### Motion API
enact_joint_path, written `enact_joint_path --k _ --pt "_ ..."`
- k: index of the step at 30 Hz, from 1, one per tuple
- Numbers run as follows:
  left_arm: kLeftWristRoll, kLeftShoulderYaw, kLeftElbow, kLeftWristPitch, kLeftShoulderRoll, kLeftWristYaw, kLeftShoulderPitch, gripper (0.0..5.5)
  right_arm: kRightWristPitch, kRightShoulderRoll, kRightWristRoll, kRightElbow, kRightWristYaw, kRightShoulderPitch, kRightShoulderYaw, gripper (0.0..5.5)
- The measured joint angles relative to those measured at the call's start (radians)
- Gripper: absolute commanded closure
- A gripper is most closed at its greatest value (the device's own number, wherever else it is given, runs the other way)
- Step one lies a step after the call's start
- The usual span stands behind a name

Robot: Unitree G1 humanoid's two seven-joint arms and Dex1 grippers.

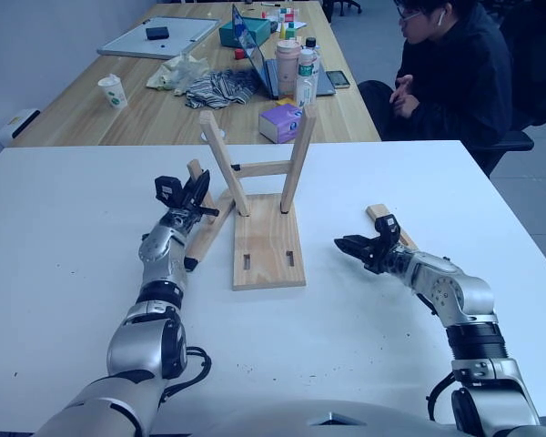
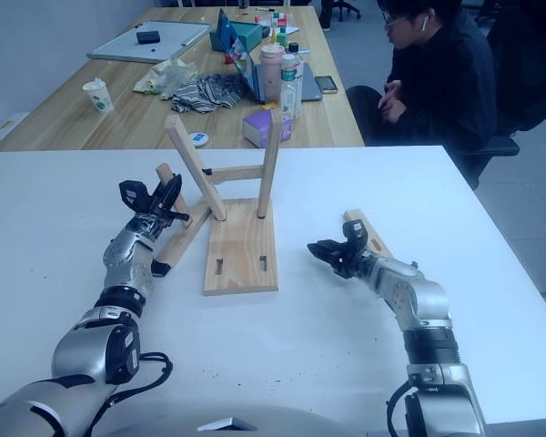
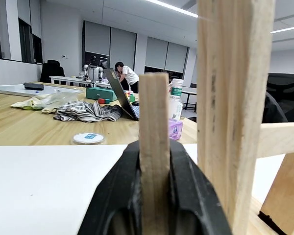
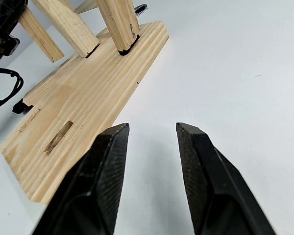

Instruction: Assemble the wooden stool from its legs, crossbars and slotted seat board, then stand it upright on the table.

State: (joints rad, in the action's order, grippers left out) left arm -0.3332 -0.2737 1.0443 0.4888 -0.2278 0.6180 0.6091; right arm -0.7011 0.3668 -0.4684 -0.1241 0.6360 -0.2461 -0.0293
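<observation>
Centre of frame: the pale slotted wooden seat board (image 1: 268, 244) lies flat on the white table (image 1: 64, 273), with two upright wooden legs (image 1: 226, 168) and a crossbar (image 1: 266, 168) at its far end. To its left, your left gripper (image 1: 197, 193) clamps a loose wooden crossbar (image 3: 154, 147). To its right, your right gripper (image 1: 344, 245) is part open and empty.

The left arm (image 1: 160, 253) and right arm (image 1: 448, 291) are silver-grey shells with black collars (image 1: 161, 293), cables (image 1: 198, 362) and jaws.

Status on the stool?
Left gripper shut on crossbar piece beside seat board. Right gripper open, holding nothing. Two legs with crossbar slotted in, near slots empty. Loose piece behind right gripper.
</observation>
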Motion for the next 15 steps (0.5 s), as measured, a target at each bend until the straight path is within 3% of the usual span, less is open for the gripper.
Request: enact_joint_path --k 15 --pt "0.037 -0.017 0.092 0.094 -0.001 -0.035 -0.009 5.12 0.000 0.000 0.008 -0.004 0.014 -0.005 0.002 3.74"
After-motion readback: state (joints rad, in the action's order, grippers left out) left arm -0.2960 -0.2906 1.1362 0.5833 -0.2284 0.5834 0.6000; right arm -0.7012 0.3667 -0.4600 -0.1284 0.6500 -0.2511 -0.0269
